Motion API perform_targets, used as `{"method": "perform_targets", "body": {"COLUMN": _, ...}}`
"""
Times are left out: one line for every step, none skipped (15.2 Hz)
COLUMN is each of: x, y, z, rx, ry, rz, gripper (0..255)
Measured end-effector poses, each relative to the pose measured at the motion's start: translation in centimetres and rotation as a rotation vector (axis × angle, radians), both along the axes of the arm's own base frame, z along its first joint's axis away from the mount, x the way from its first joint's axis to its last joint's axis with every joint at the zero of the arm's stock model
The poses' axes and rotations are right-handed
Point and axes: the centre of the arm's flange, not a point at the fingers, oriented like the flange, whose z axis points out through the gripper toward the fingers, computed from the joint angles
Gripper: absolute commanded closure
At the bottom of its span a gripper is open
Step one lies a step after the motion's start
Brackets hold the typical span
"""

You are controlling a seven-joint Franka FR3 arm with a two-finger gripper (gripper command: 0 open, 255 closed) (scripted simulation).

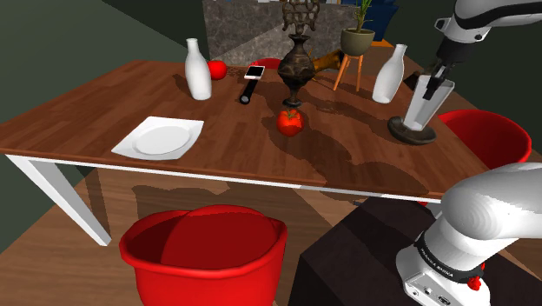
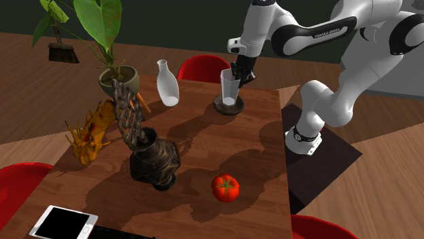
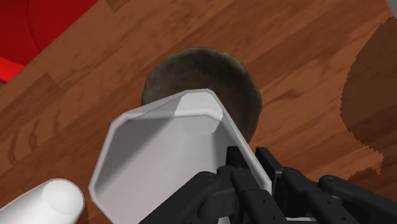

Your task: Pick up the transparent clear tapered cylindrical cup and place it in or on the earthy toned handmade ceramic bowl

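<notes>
Cup (image 1: 421,106), pale and see-through with thin faceted walls that widen to the rim, stands upright in the dark bowl (image 1: 399,130) on the table (image 1: 104,113), at the shoulder view's right, near a white bottle (image 1: 390,76). The gripper (image 3: 251,167) is above it and pinches the cup's wall at the rim, one finger inside and one outside. Whether the base bears on the bowl's floor or hangs just over it I cannot tell; the placing looks nearly done. I judge the cup to be light and stiff, with smooth sides that give little friction, so a rim pinch like this one suits it better than a squeeze across the slanted body, where the fingers could slide toward the narrow end. Held by one wall only, it could swing or twist in the grip. It is tall against a low, shallow bowl, so it should tip easily: opening the fingers cleanly and lifting straight up would avoid dragging the rim sideways.
</notes>
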Motion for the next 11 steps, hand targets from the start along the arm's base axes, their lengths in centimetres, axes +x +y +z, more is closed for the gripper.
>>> {"method": "perform_targets", "body": {"x": -0.01, "y": 0.00, "z": -0.03, "rx": 0.000, "ry": 0.000, "rz": 0.000, "gripper": 255}}
{"method": "perform_targets", "body": {"x": -0.01, "y": 0.00, "z": -0.05, "rx": 0.000, "ry": 0.000, "rz": 0.000, "gripper": 255}}
{"method": "perform_targets", "body": {"x": -0.01, "y": 0.00, "z": -0.06, "rx": 0.000, "ry": 0.000, "rz": 0.000, "gripper": 255}}
{"method": "perform_targets", "body": {"x": -0.01, "y": 0.00, "z": -0.06, "rx": 0.000, "ry": 0.000, "rz": 0.000, "gripper": 255}}
{"method": "perform_targets", "body": {"x": -0.01, "y": 0.00, "z": -0.07, "rx": 0.000, "ry": 0.000, "rz": 0.000, "gripper": 0}}
{"method": "perform_targets", "body": {"x": -0.01, "y": 0.00, "z": -0.06, "rx": 0.000, "ry": 0.000, "rz": 0.000, "gripper": 0}}
{"method": "perform_targets", "body": {"x": -0.01, "y": 0.00, "z": -0.06, "rx": 0.000, "ry": -0.001, "rz": 0.000, "gripper": 0}}
{"method": "perform_targets", "body": {"x": -0.01, "y": 0.00, "z": -0.05, "rx": 0.000, "ry": -0.001, "rz": 0.000, "gripper": 0}}
{"method": "perform_targets", "body": {"x": -0.01, "y": 0.00, "z": -0.06, "rx": 0.000, "ry": -0.001, "rz": 0.000, "gripper": 0}}
{"method": "perform_targets", "body": {"x": -0.01, "y": 0.00, "z": -0.05, "rx": 0.000, "ry": -0.001, "rz": 0.000, "gripper": 0}}
{"method": "perform_targets", "body": {"x": -0.01, "y": 0.00, "z": -0.05, "rx": 0.000, "ry": -0.001, "rz": 0.000, "gripper": 0}}
